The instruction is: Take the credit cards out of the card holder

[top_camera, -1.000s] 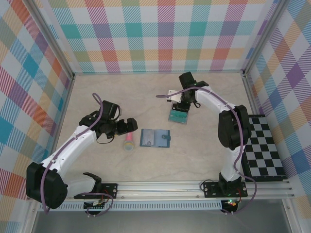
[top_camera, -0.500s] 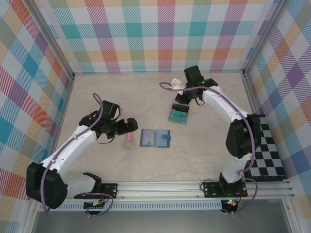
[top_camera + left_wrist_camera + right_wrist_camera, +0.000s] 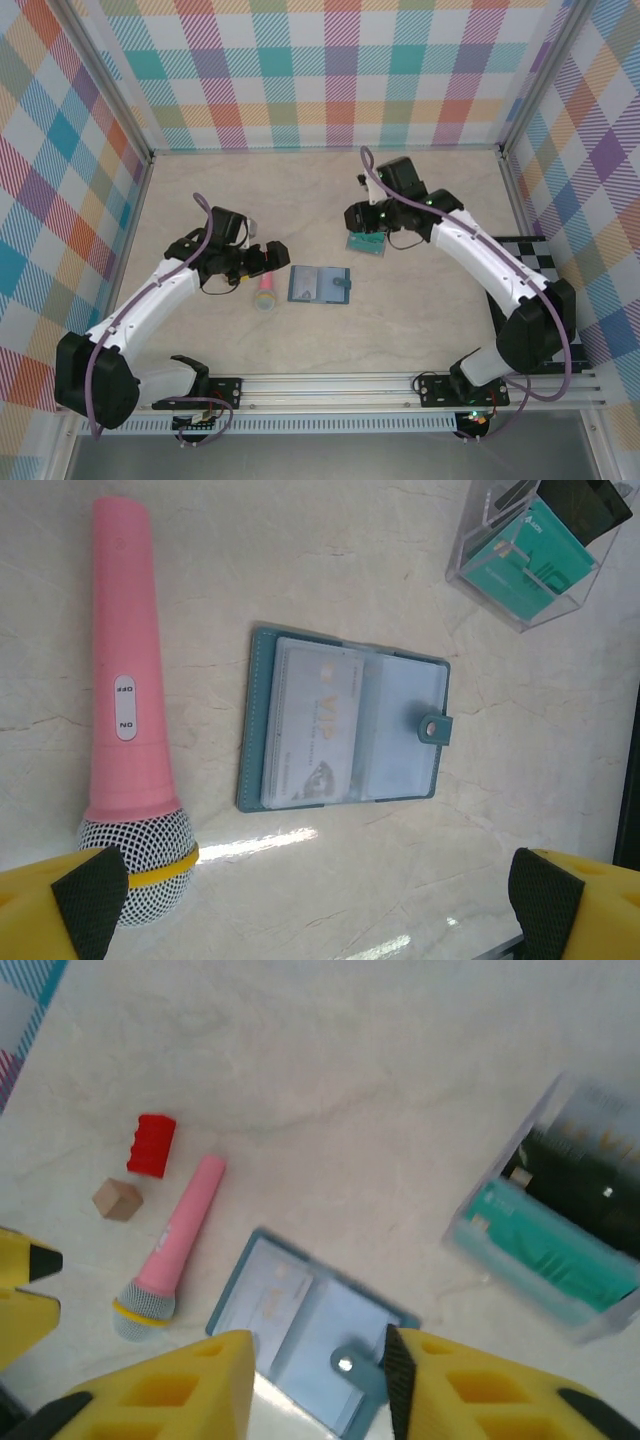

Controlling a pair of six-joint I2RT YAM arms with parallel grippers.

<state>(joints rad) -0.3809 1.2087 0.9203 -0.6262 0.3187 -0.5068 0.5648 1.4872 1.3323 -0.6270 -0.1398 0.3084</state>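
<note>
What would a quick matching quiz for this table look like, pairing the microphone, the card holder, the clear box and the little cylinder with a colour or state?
Things:
1. microphone
2. card holder
3. clear box
4. little cylinder

Descriptions:
A. red
B. lying open and flat
C. holding teal cards
D. pink handle

Pairs: 1-D, 2-B, 3-C, 4-A
</note>
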